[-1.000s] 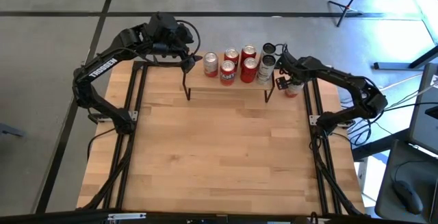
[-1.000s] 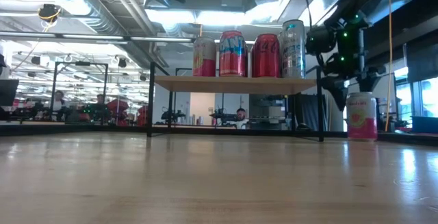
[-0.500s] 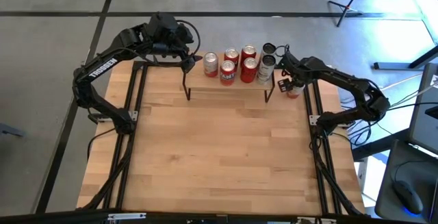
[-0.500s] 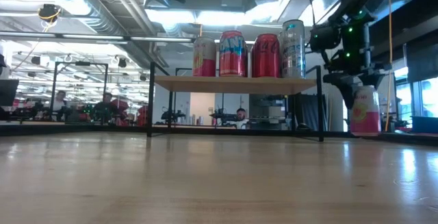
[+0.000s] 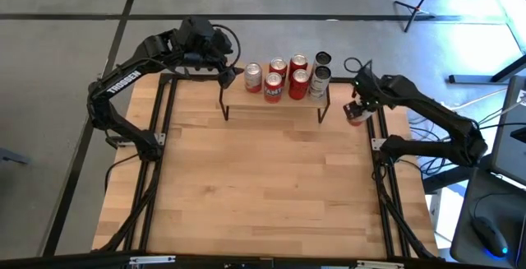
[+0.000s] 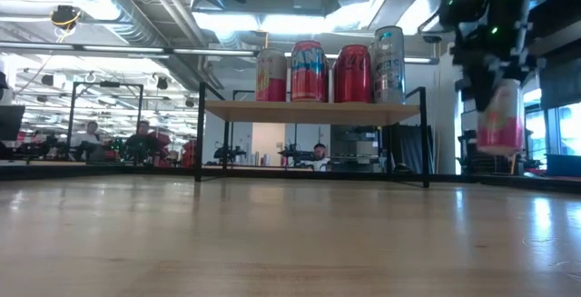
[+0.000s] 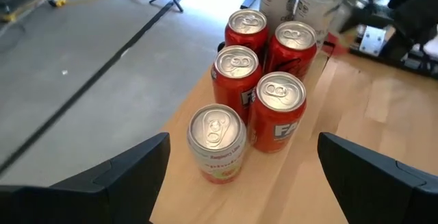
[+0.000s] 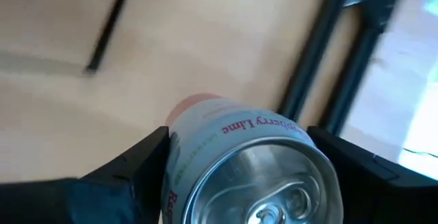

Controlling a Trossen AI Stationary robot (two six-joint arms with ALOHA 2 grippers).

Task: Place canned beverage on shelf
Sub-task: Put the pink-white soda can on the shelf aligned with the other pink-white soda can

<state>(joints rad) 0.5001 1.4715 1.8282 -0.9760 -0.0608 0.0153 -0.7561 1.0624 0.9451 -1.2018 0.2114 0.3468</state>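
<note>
The wooden tabletop point(image 5: 263, 178) fills the centre of the high view, with the shelf point(image 5: 273, 103) at its upper edge carrying seven cans point(image 5: 288, 76). At the upper left of the high view the left end effector point(image 5: 230, 70) hangs beside the shelf's left end with its fingers spread wide and nothing between them. To the right of the shelf the right end effector point(image 5: 357, 108) pinches a pink raspberry lime can point(image 6: 497, 120) between its fingers, holding it in the air above the tabletop at the right edge of the low view.
</note>
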